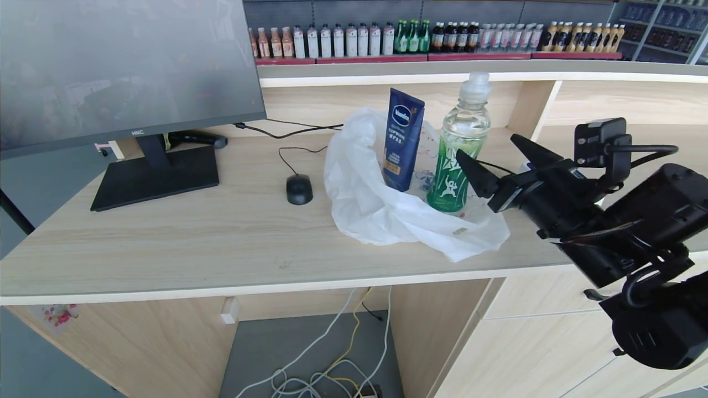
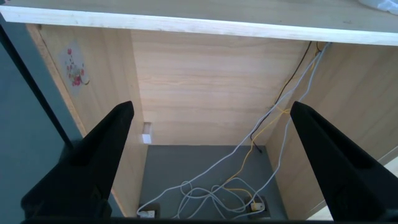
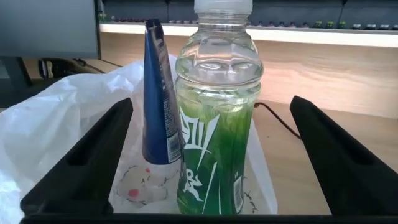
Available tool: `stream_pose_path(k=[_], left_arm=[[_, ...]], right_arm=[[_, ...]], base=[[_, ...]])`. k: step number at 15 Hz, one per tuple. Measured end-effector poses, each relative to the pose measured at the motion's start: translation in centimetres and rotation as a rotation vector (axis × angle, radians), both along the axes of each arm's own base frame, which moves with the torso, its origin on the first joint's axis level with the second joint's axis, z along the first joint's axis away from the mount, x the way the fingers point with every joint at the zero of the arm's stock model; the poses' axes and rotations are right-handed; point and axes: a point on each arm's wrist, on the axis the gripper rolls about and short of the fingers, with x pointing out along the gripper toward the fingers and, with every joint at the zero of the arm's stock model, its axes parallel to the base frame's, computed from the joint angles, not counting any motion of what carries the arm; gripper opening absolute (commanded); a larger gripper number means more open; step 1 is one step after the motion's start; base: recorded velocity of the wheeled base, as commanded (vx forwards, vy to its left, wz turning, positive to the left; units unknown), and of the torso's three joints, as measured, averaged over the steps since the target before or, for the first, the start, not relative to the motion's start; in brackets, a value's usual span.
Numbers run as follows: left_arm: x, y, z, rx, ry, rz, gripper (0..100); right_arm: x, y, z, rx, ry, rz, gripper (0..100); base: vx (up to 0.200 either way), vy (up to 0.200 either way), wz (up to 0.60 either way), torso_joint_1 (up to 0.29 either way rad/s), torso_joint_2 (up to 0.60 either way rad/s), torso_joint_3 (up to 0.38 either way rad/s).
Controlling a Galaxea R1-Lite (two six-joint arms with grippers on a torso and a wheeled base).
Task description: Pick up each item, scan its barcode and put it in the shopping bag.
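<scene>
While the white bag lies crumpled and open on the desk, two items stand upright on its spread plastic: a dark blue tube and, just to the right of it, a clear bottle with a green label and a pale cap. Tube and bottle stand close together, with the bag's folds rising on the tube's left side. At the bag's right edge sits the right pincer, its two black fingers spread wide apart and pointing at the bottle without touching it. From the right wrist, the bottle stands in line with the gap of that pincer, with the tube beside it and the bag bunched up past the tube. Left of the bag rests a black mouse, its cord trailing toward the back of the desk, and farther left of the bag stands a dark monitor on a flat black base. Well below the bag, beneath the desk's front edge, loose cables hang into an open recess. The left pincer is down at that level, its fingers likewise wide apart and gripping nothing, facing the recess and its cables. Behind the bag, beyond the raised back ledge, a shelf of drinks runs across the room.
</scene>
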Motion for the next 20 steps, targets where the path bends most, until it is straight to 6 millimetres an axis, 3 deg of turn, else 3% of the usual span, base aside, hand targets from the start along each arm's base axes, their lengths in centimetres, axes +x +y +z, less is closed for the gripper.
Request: stream_pose_path(k=[6,12,15,18,20], left_arm=[[0.0,0.0,0.0,0.002,0.0,0.0,100],[0.0,0.0,0.0,-0.001,0.0,0.0,100],[0.0,0.0,0.0,-0.001,0.0,0.0,100],[0.0,0.0,0.0,0.0,0.0,0.0,100],[0.0,0.0,0.0,0.0,0.0,0.0,100]], right_arm=[[-6.5,-3.0,-0.1,-0.019,0.033,-0.021,100],[-14.8,-6.5,-2.2,-0.045,0.061,-0.047,100],[-16.7,-7.5,-2.1,-0.002,0.047,-0.087,100],[-17.8,-7.9,-4.5,-0.069,0.291,-0.086,100],[-19.6,-8.4,-6.2,-0.125,0.436,-0.072,100]], base=[[0.0,0.0,0.0,0.0,0.0,0.0],[0.0,0.0,0.0,0.0,0.0,0.0],[0.0,0.0,0.0,0.0,0.0,0.0],[0.0,0.0,0.0,0.0,0.0,0.0],[0.0,0.0,0.0,0.0,0.0,0.0]])
